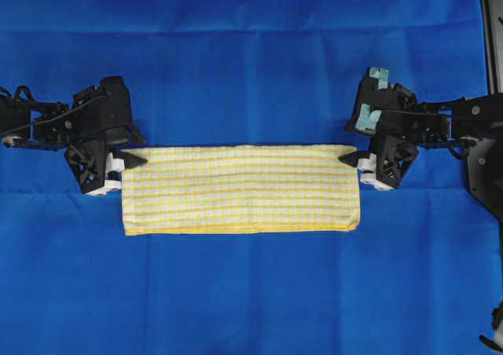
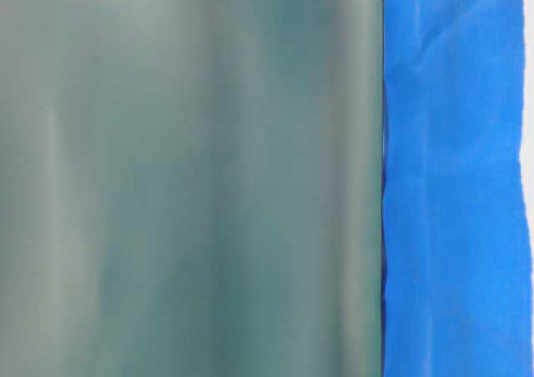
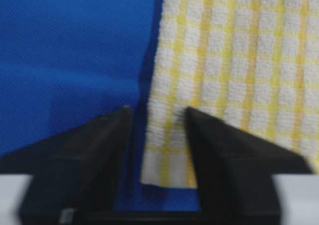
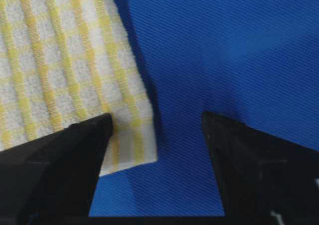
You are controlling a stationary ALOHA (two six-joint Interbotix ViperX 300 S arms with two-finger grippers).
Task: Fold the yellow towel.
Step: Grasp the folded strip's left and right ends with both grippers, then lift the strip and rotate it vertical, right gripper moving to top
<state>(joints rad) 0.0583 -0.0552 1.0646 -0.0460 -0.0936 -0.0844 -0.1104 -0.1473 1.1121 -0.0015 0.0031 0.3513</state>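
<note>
The yellow towel (image 1: 240,188) lies flat on the blue table cloth as a long folded strip, white with yellow checks. My left gripper (image 1: 132,159) is at its far left corner. In the left wrist view the left gripper (image 3: 157,109) straddles that corner of the towel (image 3: 234,60), jaws narrowed; one finger lies over the cloth, and a sliver of blue shows between the other finger and the towel's edge. My right gripper (image 1: 350,159) is at the far right corner. In its wrist view the right gripper (image 4: 156,115) stands wide open, with the towel (image 4: 55,70) corner beside one finger.
The blue table cloth (image 1: 251,64) covers the whole table, with faint creases. A dark frame (image 1: 491,25) runs along the right edge. A blurred grey-green surface (image 2: 192,177) fills most of the table-level view, leaving a strip of blue cloth (image 2: 455,185).
</note>
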